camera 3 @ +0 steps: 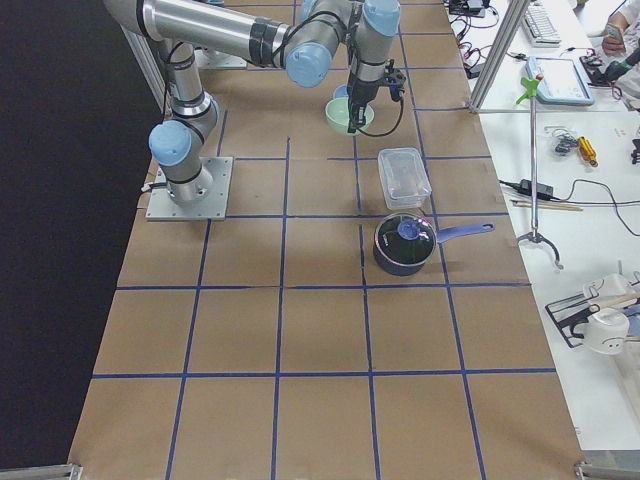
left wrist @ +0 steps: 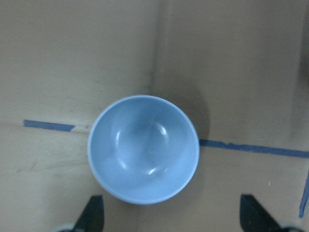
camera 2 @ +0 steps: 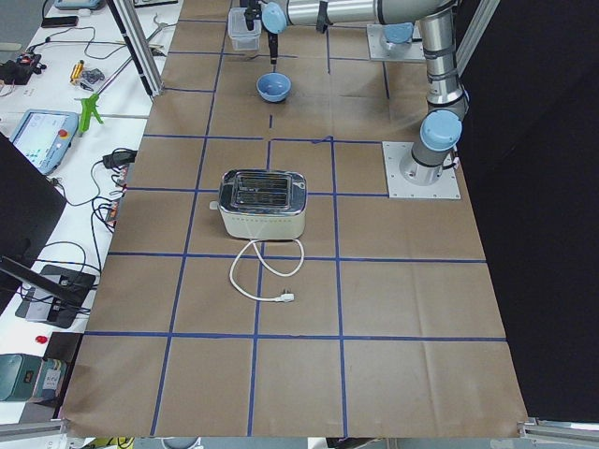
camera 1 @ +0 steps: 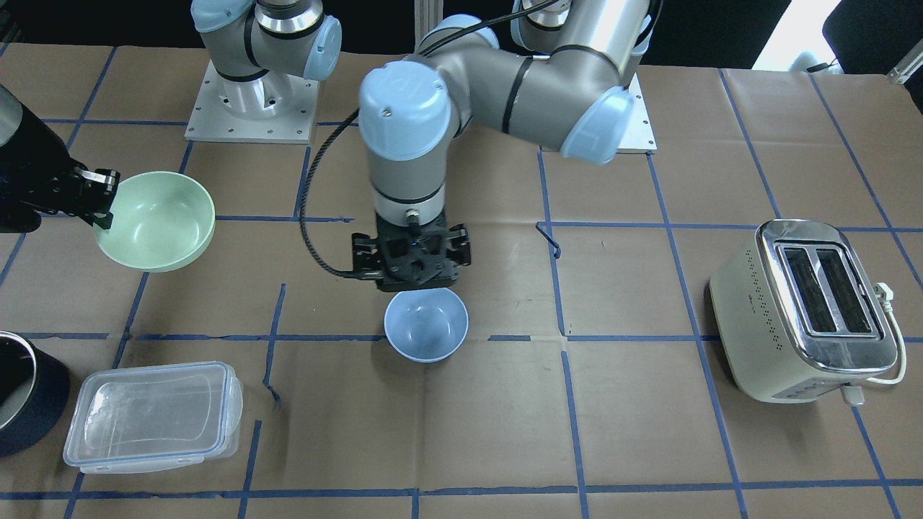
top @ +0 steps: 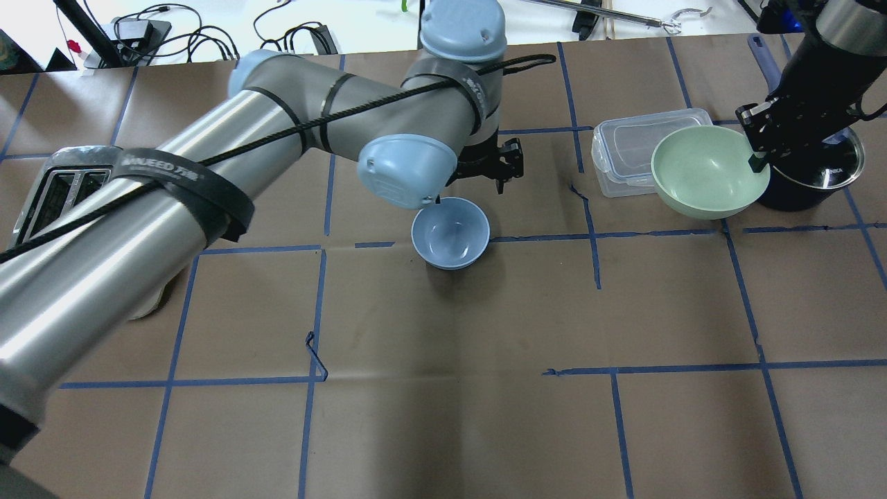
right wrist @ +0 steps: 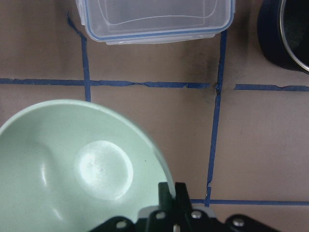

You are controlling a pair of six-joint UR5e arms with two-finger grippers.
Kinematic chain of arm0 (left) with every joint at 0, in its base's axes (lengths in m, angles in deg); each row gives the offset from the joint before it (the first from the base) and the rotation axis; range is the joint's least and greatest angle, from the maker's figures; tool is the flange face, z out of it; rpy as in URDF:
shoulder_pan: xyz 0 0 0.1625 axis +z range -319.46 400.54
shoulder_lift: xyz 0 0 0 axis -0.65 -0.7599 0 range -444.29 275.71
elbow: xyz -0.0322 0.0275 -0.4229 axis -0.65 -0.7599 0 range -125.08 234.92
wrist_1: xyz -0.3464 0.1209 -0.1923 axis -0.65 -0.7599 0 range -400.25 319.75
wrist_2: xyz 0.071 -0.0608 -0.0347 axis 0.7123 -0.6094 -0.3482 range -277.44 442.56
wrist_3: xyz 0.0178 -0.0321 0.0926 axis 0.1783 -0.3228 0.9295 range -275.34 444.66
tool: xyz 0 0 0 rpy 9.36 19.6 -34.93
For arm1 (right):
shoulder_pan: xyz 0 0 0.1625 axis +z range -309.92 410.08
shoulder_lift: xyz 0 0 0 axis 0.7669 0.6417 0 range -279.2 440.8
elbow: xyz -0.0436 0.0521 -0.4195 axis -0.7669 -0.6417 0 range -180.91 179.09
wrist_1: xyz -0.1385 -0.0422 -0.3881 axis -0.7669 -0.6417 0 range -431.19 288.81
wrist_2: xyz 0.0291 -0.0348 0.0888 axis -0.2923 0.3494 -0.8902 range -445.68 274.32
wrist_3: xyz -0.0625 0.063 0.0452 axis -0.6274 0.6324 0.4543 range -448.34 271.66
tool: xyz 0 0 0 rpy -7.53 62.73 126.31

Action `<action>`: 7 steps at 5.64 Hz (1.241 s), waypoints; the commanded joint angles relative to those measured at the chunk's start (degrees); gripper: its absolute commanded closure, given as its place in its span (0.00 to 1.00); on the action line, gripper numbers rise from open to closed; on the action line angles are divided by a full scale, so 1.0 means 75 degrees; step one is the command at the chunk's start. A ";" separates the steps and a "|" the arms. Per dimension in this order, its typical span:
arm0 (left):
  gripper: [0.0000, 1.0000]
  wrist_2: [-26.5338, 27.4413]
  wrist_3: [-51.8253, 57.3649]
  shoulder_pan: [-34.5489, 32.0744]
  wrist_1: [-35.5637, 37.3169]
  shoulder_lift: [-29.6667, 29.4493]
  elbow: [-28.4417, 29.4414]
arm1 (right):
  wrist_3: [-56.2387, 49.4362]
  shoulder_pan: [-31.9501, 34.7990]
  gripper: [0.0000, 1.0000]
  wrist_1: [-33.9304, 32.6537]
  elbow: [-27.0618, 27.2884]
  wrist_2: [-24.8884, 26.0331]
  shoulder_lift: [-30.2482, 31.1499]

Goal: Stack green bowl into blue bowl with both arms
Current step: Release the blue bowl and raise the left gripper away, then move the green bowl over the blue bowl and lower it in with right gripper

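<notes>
The blue bowl (camera 1: 425,324) (top: 450,232) (left wrist: 143,149) stands upright and empty on the brown table near the middle. My left gripper (camera 1: 411,265) (left wrist: 174,215) hangs open just above it, on the bowl's robot side, with its fingertips (left wrist: 94,212) wide apart and not touching it. My right gripper (camera 1: 101,205) (top: 755,149) (right wrist: 171,193) is shut on the rim of the green bowl (camera 1: 159,220) (top: 707,173) (right wrist: 72,169). It holds the bowl tilted above the table, well off to the side of the blue bowl.
A clear lidded plastic box (camera 1: 151,414) (top: 634,156) and a dark pot (camera 1: 21,396) (top: 818,173) sit close to the green bowl. A cream toaster (camera 1: 807,310) (camera 2: 262,201) stands at the other end. Blue tape lines cross the table.
</notes>
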 commanded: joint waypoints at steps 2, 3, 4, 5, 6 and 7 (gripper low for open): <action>0.05 -0.0091 0.2621 0.2212 -0.2393 0.2042 -0.0042 | 0.1258 0.0700 0.97 -0.0202 0.0087 -0.0629 -0.0298; 0.06 -0.0114 0.3079 0.2928 -0.2978 0.2383 -0.0113 | 0.2273 0.1587 0.97 -0.0819 0.0087 -0.0630 -0.0566; 0.05 -0.0219 0.3722 0.3016 -0.2984 0.2642 -0.0485 | 0.3165 0.2408 0.97 -0.1393 0.0087 -0.0641 -0.0859; 0.02 -0.0197 0.3798 0.2982 -0.2891 0.3028 -0.0964 | 0.4044 0.3251 0.97 -0.2025 0.0087 -0.0850 -0.1163; 0.02 -0.0138 0.3834 0.2982 -0.2704 0.3031 -0.1062 | 0.4691 0.3736 0.97 -0.2333 0.0087 -0.1375 -0.1306; 0.02 -0.0149 0.3880 0.2959 -0.2691 0.2962 -0.1063 | 0.5092 0.3938 0.97 -0.2580 0.0099 -0.1403 -0.1388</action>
